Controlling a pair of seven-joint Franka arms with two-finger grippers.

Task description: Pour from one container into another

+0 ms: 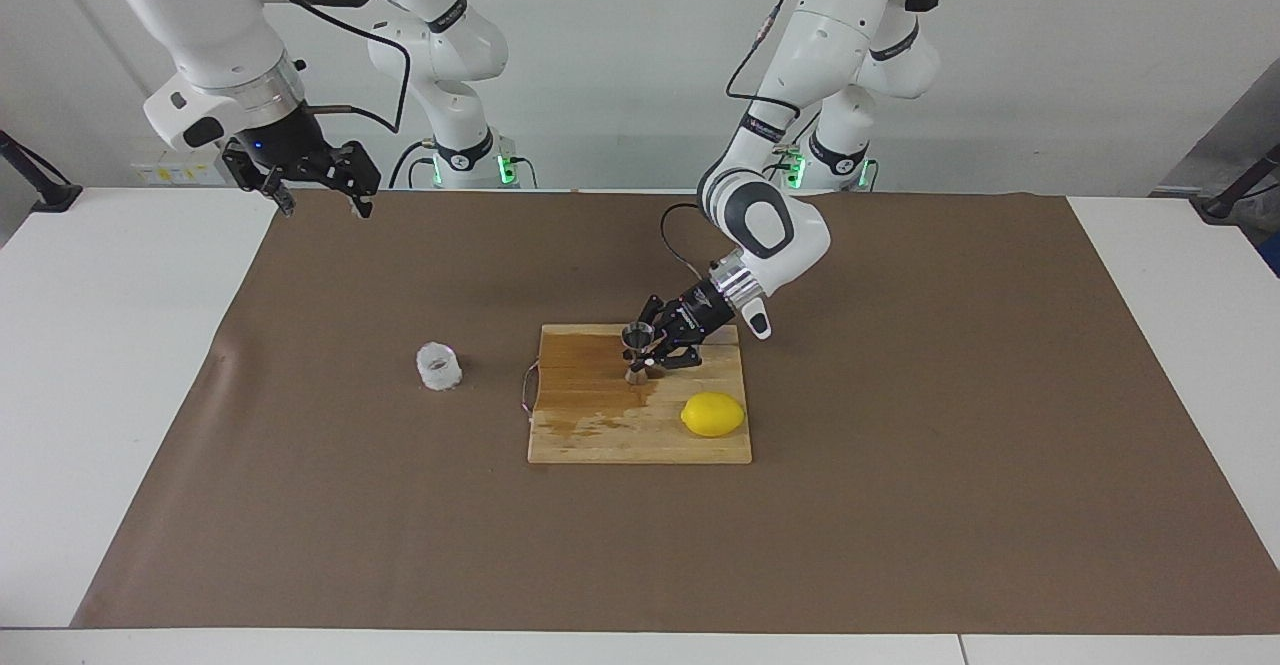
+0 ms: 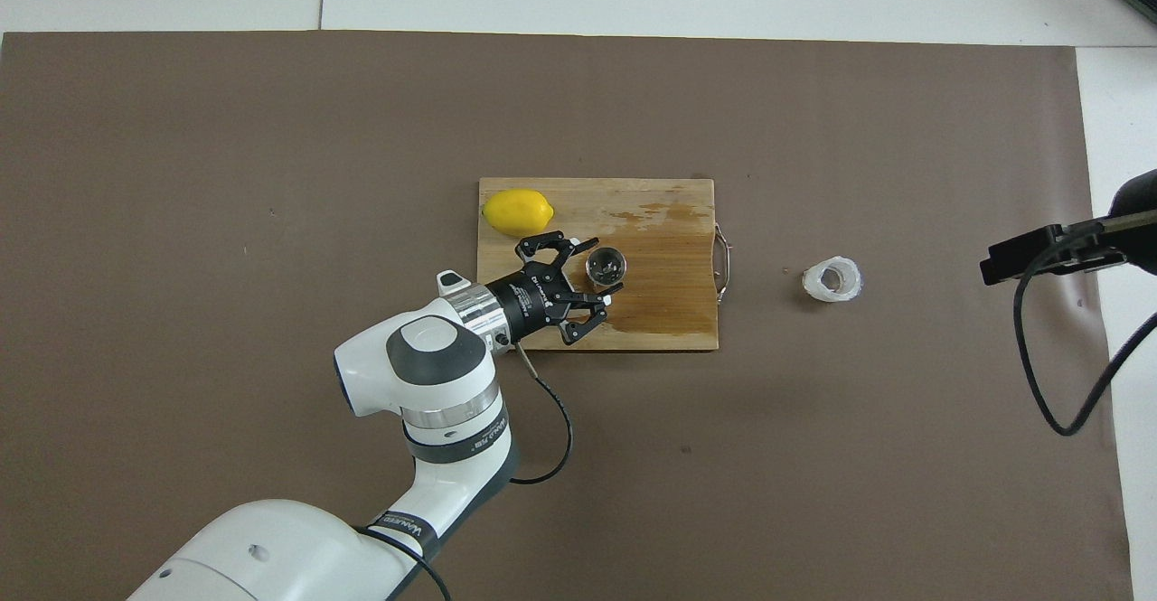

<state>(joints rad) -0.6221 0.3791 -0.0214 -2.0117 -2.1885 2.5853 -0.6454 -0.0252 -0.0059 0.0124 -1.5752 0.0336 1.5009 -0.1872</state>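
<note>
The steel jigger (image 1: 636,352) stands upright on the wooden board (image 1: 600,425), on the wet, dark part of it. The left end effector (image 1: 650,353) is low over the board, right beside the jigger. Its fingers (image 2: 589,244) are spread apart, one on each side of the jigger, and I cannot tell if they touch it. A yellow lemon (image 1: 713,414) lies on the same board, near the corner farther from the robots, toward the left arm's end. The little whitish plastic cup (image 1: 438,366) stands on the brown mat (image 1: 900,505) that covers the worktop, apart from the board, toward the right arm's end. The right end effector (image 1: 315,203) waits high up over the mat's edge, wide and holding nothing.
</note>
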